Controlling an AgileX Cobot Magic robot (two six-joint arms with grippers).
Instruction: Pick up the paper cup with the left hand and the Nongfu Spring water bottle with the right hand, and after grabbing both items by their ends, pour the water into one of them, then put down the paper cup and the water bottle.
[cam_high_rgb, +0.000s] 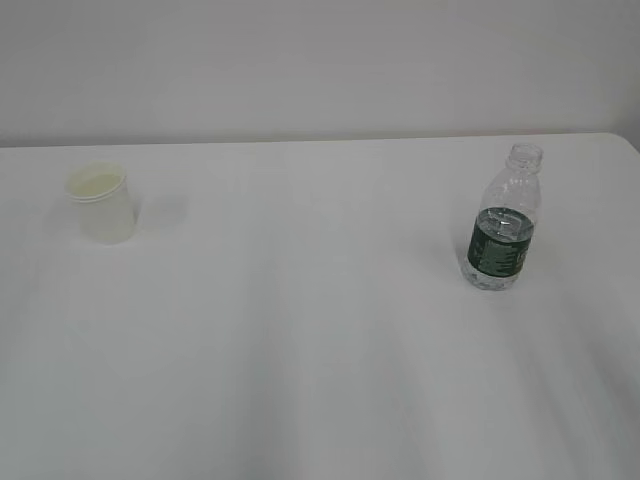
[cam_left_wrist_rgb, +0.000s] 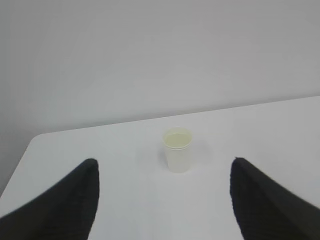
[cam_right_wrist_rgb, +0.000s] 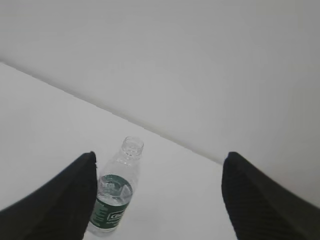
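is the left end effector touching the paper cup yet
Apart. The left wrist view shows the paper cup standing beyond the open left end effector, bare table between them.

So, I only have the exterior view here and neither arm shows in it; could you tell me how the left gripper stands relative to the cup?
Observer: The left gripper is open, and the paper cup stands upright ahead of it, centred between its fingers, untouched.
Operator: Thank you. And the right one?
Observer: The right gripper is open too; the Nongfu Spring water bottle stands ahead, close by its left-hand finger, off centre.
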